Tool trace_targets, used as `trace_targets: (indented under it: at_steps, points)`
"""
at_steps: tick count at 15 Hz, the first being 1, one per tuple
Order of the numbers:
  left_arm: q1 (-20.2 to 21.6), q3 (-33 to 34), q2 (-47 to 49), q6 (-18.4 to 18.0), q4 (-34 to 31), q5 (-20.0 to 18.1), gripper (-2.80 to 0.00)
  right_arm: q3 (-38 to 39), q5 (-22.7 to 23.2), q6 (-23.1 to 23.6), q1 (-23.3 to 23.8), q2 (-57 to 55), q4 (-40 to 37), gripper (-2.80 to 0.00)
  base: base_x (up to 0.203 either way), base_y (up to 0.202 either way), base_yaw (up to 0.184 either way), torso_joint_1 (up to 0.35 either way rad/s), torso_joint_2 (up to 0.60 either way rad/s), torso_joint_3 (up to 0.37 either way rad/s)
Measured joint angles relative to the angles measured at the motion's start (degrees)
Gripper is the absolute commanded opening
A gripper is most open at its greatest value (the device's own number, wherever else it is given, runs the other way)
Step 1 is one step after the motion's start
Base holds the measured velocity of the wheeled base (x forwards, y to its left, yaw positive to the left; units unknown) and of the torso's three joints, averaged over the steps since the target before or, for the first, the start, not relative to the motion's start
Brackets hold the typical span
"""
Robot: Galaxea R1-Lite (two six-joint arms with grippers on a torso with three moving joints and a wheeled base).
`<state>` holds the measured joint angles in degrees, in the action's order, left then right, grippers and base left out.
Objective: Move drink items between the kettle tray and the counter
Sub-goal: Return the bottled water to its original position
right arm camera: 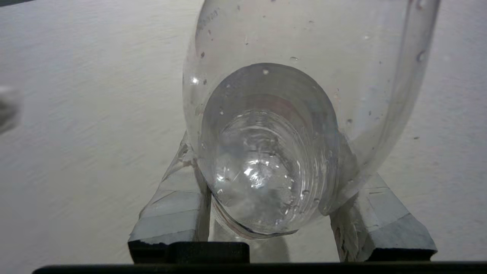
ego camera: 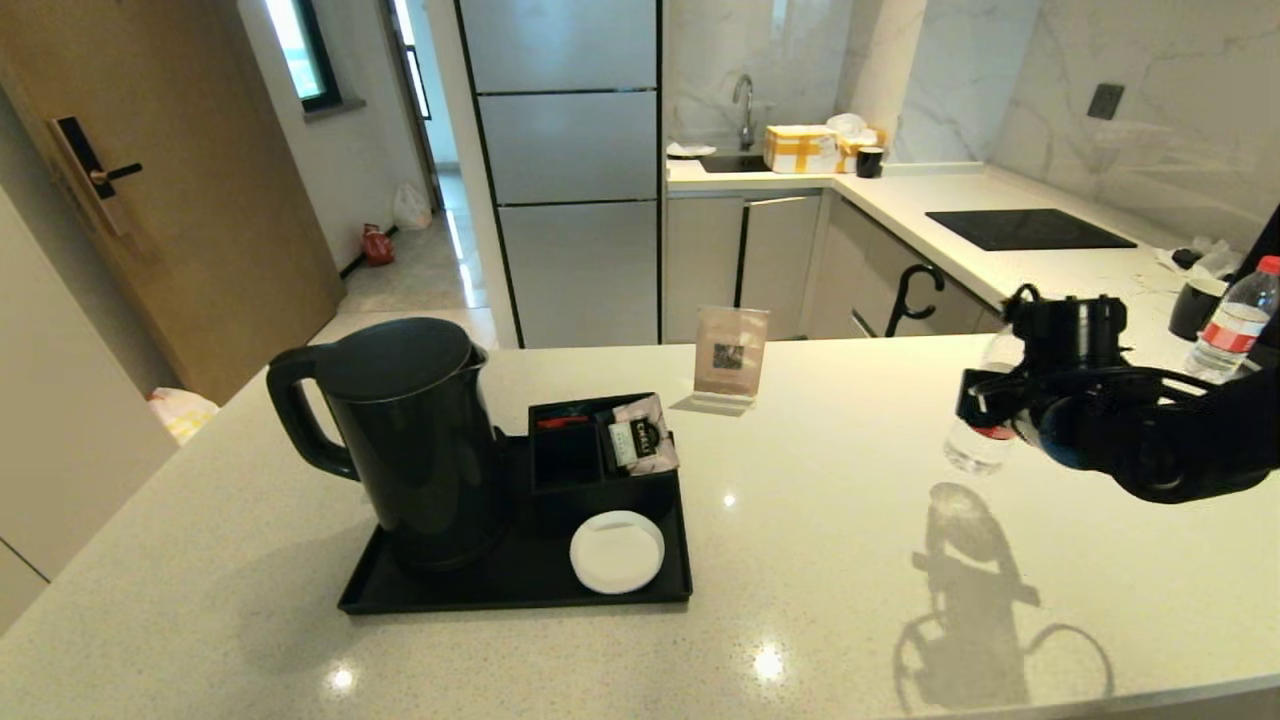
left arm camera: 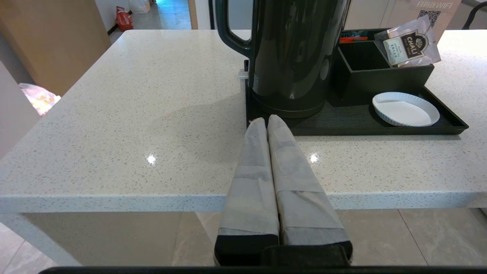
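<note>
While the left gripper (left arm camera: 266,122) hangs off the near edge of the off-white speckled stone surface (ego camera: 820,560) with its taped fingers (left arm camera: 253,171) pressed together on nothing, the right gripper (right arm camera: 279,217) is out over the right part of that surface with its fingers (right arm camera: 171,213) clamped on either side of a small clear plastic water bottle (ego camera: 975,440). In the head view the bottle shows below the black wrist, red label just visible, its base clear of the surface and well apart from the tray. In the right wrist view the clear body of the bottle (right arm camera: 274,152) fills the picture between the two pads.

The flat black rectangular tray with a low rim (ego camera: 520,590) sits left of centre. On it stand a tall black kettle with a handle (ego camera: 410,440), a small black compartment box (ego camera: 590,460) and a round white dish (ego camera: 617,550). The flat pale pinkish tea sachet with a black label (ego camera: 642,436) leans upright in the right compartment of the box. Behind the tray, on the surface, stands an upright card with a QR code (ego camera: 730,362).

A second clear bottle with a red cap (ego camera: 1235,320) stands at the far right, beside a dark cup (ego camera: 1195,308).
</note>
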<state>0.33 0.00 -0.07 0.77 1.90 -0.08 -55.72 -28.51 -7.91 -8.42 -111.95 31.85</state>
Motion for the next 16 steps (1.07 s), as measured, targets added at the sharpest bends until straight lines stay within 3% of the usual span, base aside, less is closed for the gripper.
trace_targets:
  at_steps: [4, 7, 11, 16]
  points:
    - [-0.08, 0.0, 0.0, 0.0, 0.0, -0.02, -2.8, -4.09, -7.02, 0.0, -21.34, 2.13, -3.39, -2.8, 0.0, 0.0, 0.0, 0.0, 0.0, 0.0]
    - [0.0, 0.0, 0.0, -0.03, 0.0, -0.02, -2.8, -10.89, -11.27, -0.02, -32.44, -0.43, -4.86, -2.8, 0.0, 0.0, 0.0, 0.0, 0.0, 0.0]
    - [0.0, 0.0, 0.0, -0.02, 0.0, -0.02, -2.8, -19.51, -13.18, -0.11, -40.32, -6.73, -6.08, -2.8, 0.0, 0.0, 0.0, 0.0, 0.0, 0.0]
    - [-0.02, 0.0, 0.0, 0.01, 0.0, -0.02, -2.8, -24.12, -14.2, -1.16, -45.35, -12.08, -7.34, -2.8, 0.0, 0.0, 0.0, 0.0, 0.0, 0.0]
